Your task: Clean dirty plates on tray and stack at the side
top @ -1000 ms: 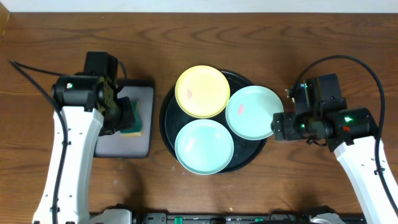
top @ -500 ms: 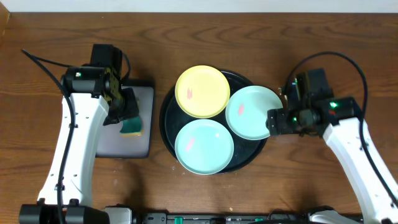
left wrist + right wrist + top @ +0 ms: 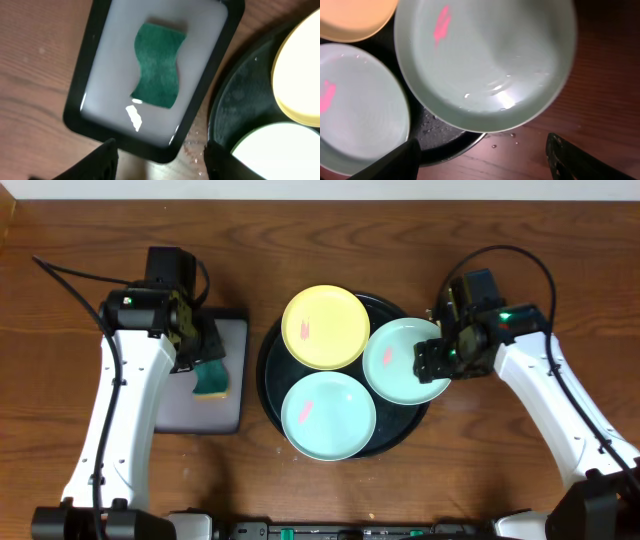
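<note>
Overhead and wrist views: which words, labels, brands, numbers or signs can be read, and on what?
None can be read.
The plates, round tray, rectangular tray and sponge carry no writing; the pink marks are smears.
The arms show only small lights.

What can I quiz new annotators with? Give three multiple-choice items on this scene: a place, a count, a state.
1. Where does the green sponge lie? A on the round tray; B in the rectangular tray; C on a plate.
2. How many mint plates show? A one; B two; C three.
3. How stands the left gripper? A open; B shut on the sponge; C shut on a plate.
Answers: B, it lies on that tray's pale floor; B, two mint beside one yellow plate; A, fingers apart, sponge untouched.
</note>
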